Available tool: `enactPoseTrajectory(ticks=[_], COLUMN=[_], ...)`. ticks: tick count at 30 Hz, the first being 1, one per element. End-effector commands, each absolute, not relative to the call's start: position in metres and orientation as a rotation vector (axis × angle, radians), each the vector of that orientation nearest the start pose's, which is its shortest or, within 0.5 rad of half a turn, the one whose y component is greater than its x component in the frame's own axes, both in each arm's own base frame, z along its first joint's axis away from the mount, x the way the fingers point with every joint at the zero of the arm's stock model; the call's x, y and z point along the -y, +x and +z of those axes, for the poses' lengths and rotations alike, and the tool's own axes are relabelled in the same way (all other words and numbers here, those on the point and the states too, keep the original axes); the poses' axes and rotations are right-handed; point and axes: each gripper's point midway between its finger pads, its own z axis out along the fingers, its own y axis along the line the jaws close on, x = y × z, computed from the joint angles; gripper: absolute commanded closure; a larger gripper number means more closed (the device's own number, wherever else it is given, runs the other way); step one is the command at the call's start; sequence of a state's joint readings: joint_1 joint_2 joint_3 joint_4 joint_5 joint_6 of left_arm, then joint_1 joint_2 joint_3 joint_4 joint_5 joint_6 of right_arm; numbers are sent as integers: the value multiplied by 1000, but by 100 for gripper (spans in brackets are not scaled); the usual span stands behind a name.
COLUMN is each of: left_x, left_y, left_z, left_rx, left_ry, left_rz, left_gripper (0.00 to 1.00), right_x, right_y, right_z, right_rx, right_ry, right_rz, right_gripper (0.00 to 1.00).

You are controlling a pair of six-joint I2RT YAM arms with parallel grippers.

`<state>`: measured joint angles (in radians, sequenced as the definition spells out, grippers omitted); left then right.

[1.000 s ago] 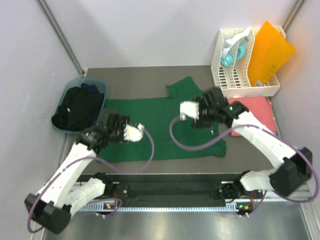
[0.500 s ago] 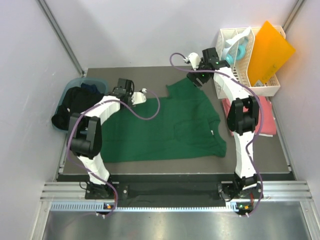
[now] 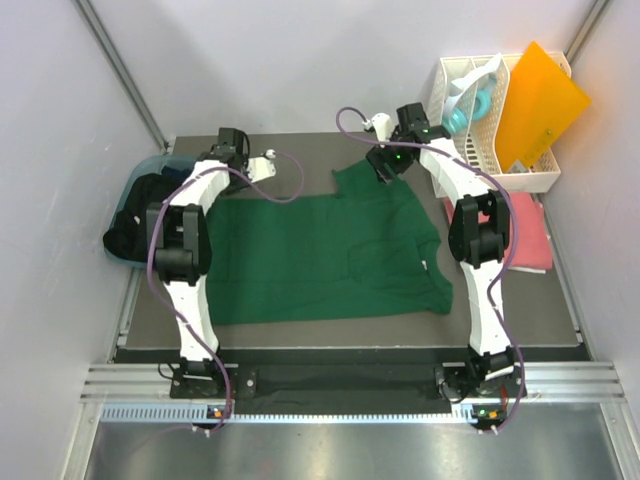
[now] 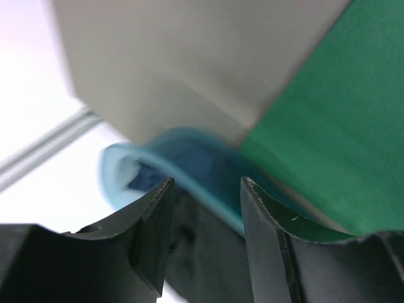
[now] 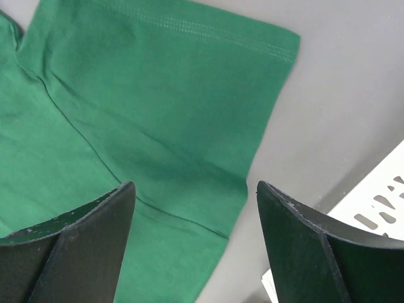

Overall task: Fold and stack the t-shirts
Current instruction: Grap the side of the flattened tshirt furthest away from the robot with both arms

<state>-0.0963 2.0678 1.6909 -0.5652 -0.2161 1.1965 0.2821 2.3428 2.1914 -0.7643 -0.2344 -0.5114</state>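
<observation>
Now the left pincer (image 4: 203, 189) and right pincer (image 5: 196, 189) have swung to the far edge of the shirt (image 3: 320, 260), upper frame, both released (nothing gripped); folding not begun.

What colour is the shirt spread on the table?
Dark green t-shirt; top view shows it best.

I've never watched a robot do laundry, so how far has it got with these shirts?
Done: one pink shirt looks folded beside the white rack. In hand: the green t-shirt lies flat, unfolded; the right gripper hangs open over its far sleeve, the left gripper open by its far corner, neither holding it. Left: dark clothes wait in the blue basket.
</observation>
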Motion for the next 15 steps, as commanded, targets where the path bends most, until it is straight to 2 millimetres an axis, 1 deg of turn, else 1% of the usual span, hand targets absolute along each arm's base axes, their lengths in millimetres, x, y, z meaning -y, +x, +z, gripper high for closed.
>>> enactPoseTrajectory(ticks=[1,2,3,5,7,8,12,15], left_x=[-29,-25,-26,-24,-23,-23,-27,-33], left_y=[509,507,505,503,503,503,508,518], left_z=[75,68,63,54,49,42,36,33], left_rx=[-2377,-2388,-2406,-2422,-2439,-2452,-2447,-2426], left_ry=[1407,1395,1374,1374,1365,1370,1386,1391], left_rz=[437,380,355,323,311,302,332,378], left_gripper=[51,50,50,50,50,51,50,51], right_x=[-202,-203,-205,-206,-208,-208,-212,-211], right_y=[552,550,549,550,550,551,550,551], right_z=[134,135,136,139,143,143,137,132], right_rx=[-2145,-2146,-2143,-2138,-2129,-2129,-2139,-2148], right_ry=[-999,-993,-996,-986,-988,-985,-988,-982], right_rz=[248,254,259,263,265,266,270,263], right_gripper=[22,22,22,22,23,23,23,23])
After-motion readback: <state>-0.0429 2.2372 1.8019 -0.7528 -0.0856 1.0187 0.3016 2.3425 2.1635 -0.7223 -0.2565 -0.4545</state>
